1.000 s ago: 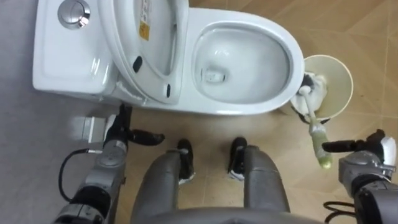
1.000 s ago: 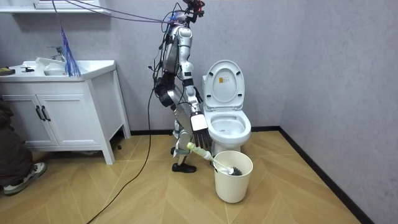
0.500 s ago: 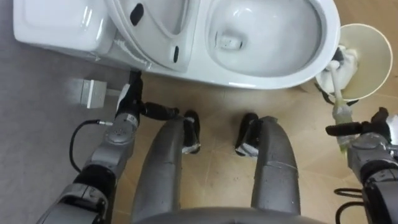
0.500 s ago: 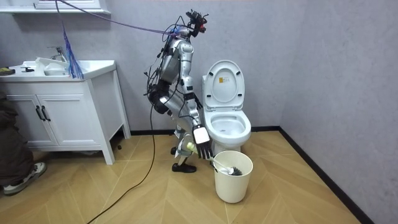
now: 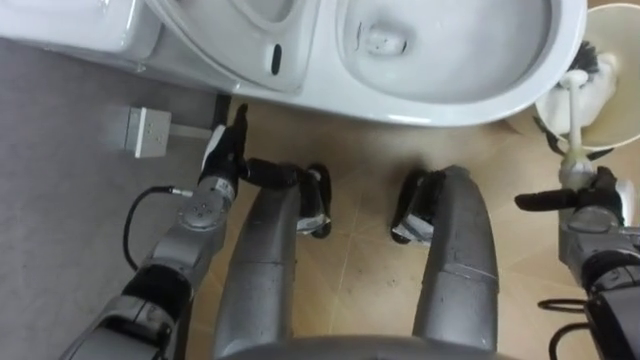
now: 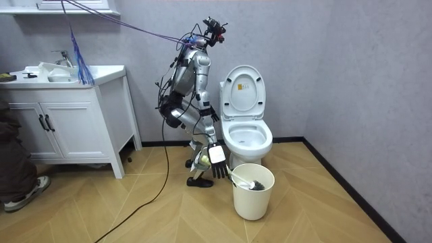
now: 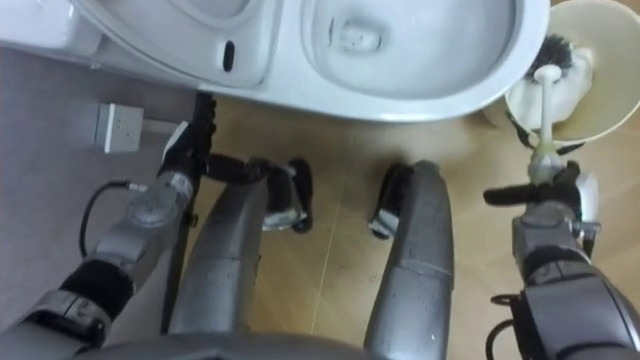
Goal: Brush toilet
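Room view: robot bent low beside the toilet (image 6: 246,138); judged step is fetching the toilet brush (image 6: 244,181), which sits head-down in the bucket (image 6: 253,200), with the handle end just beyond the right hand (image 6: 217,162). Its fingers (image 6: 220,172) are straight and spread, gripping nothing; next they must curl round the handle. Left hand (image 5: 222,160) idle, fingers straight.

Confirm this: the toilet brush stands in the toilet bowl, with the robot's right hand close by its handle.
One thing is wrong. The toilet brush stands in the cream bucket beside the toilet, not in the toilet bowl; the right eye view shows this. The right hand is indeed close by its handle.
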Available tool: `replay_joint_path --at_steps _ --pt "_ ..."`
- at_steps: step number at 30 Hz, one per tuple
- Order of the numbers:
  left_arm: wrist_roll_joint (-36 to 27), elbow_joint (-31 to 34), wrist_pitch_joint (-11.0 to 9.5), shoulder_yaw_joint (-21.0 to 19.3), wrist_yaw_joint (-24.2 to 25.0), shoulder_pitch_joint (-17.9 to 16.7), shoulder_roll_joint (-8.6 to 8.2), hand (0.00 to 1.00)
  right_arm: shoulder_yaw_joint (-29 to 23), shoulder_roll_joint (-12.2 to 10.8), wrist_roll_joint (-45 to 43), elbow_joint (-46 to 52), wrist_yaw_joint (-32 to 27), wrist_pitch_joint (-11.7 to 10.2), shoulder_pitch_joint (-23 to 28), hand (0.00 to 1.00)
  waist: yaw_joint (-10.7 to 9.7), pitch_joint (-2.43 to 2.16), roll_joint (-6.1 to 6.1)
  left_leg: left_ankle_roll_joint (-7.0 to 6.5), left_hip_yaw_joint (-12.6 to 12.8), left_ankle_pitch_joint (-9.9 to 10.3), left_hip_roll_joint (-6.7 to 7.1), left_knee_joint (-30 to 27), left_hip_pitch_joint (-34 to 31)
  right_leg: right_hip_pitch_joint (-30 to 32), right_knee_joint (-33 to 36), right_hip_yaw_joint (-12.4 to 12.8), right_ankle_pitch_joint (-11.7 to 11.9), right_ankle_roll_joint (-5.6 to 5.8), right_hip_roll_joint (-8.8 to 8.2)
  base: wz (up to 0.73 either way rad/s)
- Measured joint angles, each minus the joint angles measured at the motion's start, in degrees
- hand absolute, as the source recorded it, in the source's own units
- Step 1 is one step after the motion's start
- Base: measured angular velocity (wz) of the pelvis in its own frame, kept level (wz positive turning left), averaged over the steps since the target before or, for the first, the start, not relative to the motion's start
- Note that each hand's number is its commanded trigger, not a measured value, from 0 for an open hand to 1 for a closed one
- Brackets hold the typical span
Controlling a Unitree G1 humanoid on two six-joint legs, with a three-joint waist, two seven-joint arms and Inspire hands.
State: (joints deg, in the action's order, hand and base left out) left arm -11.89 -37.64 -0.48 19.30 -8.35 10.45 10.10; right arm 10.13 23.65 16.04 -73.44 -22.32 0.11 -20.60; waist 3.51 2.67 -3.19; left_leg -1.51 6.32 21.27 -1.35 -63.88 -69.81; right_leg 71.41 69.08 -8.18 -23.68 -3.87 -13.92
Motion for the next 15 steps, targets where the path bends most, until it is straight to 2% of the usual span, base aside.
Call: replay_joint_path --at_steps 2,3,4,9,15 --pt "0.0 0.9 0.0 0.0 0.0 -0.1 0.14 0.00 0.0 0.0 -0.1 0.1 0.0 0.0 0.0 0.00 0.0 0.00 0.00 0.06 0.0 0.0 -0.04 -0.5 -0.3 0.4 0.7 0.0 -0.2 -0.22 0.02 0.00" --pt "-0.1 1.6 0.0 0.0 0.1 -0.3 0.14 0.00 0.0 0.0 -0.1 0.1 0.0 0.0 0.0 0.38 0.0 0.00 0.00 0.10 -0.1 0.1 -0.09 -0.8 -0.6 0.6 1.0 0.0 -0.4 -0.35 0.06 0.00" --pt "-0.3 1.8 0.0 0.0 0.1 -0.5 0.10 0.00 0.0 0.0 -0.1 0.2 0.0 0.0 0.0 1.00 0.0 0.00 0.00 0.15 -0.1 0.2 -0.10 -0.9 -0.6 0.7 1.1 0.0 -0.4 -0.41 0.05 0.00" --pt "-2.2 3.1 0.0 0.0 0.6 -1.5 0.11 0.00 0.0 0.0 0.4 0.0 0.1 -0.4 0.6 1.00 -0.4 0.01 0.03 0.30 -0.2 0.3 -0.08 -0.9 -0.8 0.9 1.1 0.0 -0.6 -0.53 0.04 0.00" --pt "-3.4 3.4 0.0 0.0 1.8 -2.5 0.64 0.00 0.4 0.0 2.8 -0.7 2.4 -0.2 1.5 1.00 -1.9 0.06 0.15 -0.07 -0.3 1.2 -0.01 -2.6 -1.0 0.8 2.4 0.2 -1.1 -0.10 0.02 -0.01"
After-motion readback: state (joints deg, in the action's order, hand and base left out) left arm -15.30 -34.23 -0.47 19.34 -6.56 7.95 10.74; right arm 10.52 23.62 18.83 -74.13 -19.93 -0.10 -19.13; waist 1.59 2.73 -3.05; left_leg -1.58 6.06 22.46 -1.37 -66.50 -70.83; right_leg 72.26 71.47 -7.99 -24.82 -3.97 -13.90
